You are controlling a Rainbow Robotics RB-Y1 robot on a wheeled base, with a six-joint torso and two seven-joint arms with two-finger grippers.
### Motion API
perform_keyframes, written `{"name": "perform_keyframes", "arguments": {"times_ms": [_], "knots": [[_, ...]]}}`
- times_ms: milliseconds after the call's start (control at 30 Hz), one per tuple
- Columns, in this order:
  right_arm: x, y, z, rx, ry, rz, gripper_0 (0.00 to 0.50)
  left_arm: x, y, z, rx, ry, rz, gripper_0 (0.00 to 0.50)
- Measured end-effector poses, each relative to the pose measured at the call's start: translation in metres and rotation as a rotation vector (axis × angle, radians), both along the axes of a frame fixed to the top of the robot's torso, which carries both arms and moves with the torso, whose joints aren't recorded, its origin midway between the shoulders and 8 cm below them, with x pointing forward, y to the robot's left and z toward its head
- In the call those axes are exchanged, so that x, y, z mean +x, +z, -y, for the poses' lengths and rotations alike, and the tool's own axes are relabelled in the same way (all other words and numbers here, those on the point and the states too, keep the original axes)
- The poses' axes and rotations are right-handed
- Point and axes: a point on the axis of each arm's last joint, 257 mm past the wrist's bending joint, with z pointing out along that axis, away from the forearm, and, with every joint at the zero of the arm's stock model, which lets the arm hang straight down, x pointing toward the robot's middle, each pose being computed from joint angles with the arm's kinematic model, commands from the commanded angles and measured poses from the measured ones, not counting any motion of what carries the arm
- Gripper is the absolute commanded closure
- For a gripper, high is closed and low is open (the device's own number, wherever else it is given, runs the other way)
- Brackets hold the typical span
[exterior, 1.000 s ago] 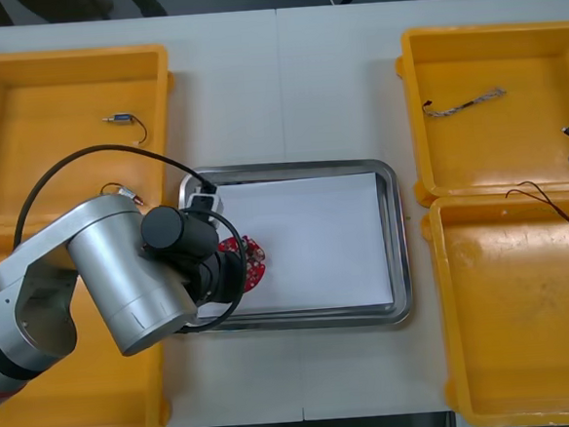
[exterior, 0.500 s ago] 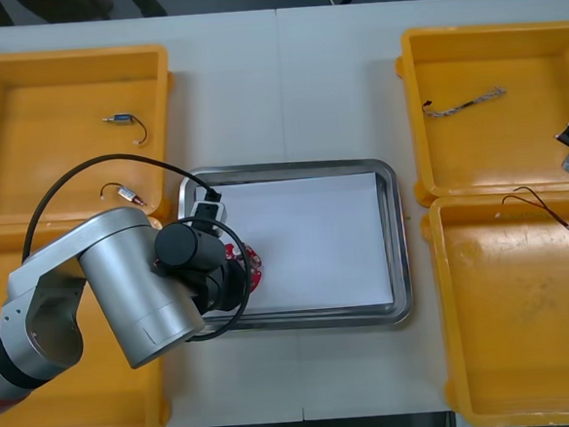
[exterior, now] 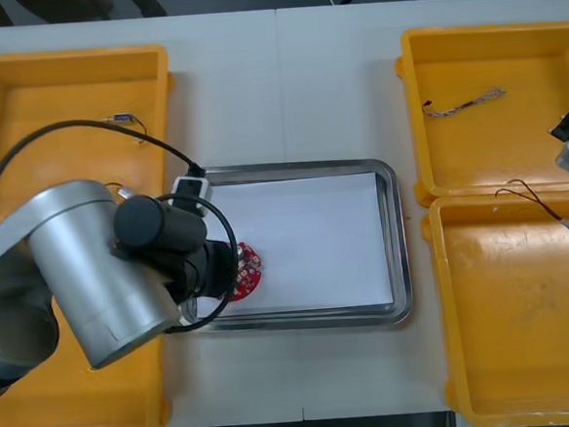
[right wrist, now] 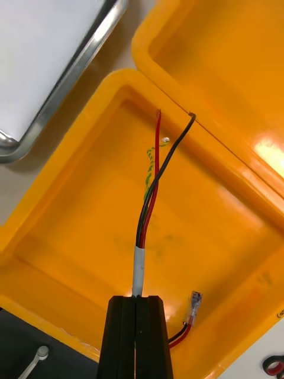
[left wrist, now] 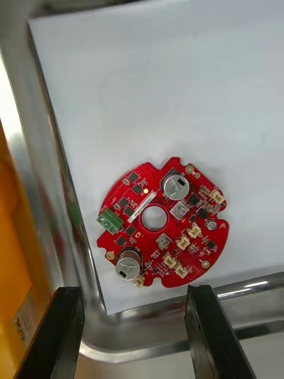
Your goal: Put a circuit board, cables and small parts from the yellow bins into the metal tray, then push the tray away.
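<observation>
The left arm has swung back toward its own side since a second ago. Its left claw [left wrist: 133, 290] hangs open over the near left corner of the metal tray [exterior: 396, 237]. The circuit board [left wrist: 177, 231] lies flat there on the white lining, with neither finger touching it. Over on the right, the right claw [right wrist: 135, 301] stays clamped on a black and red cable [right wrist: 148, 207] above the nearer yellow bin [exterior: 509, 354], barely shifted.
</observation>
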Motion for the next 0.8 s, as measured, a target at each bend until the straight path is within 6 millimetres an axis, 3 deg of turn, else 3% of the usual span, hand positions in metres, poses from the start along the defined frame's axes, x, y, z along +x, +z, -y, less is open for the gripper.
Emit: {"name": "perform_keyframes", "arguments": {"times_ms": [200, 433, 600, 800], "knots": [[0.008, 0.011, -0.033, -0.015, 0.125, 0.017, 0.5, 0.006, 0.04, -0.027, -0.039, 0.089, 0.008, 0.0], [0.012, 0.012, -0.086, -0.101, 0.333, 0.016, 0.5, 0.025, 0.079, -0.069, -0.114, 0.228, 0.01, 0.0], [0.018, 0.008, -0.116, -0.178, 0.442, 0.027, 0.5, 0.048, 0.089, -0.095, -0.141, 0.324, -0.002, 0.0], [0.028, -0.003, -0.167, -0.161, 0.528, 0.012, 0.5, 0.073, 0.088, -0.117, -0.144, 0.42, -0.045, 0.0]]}}
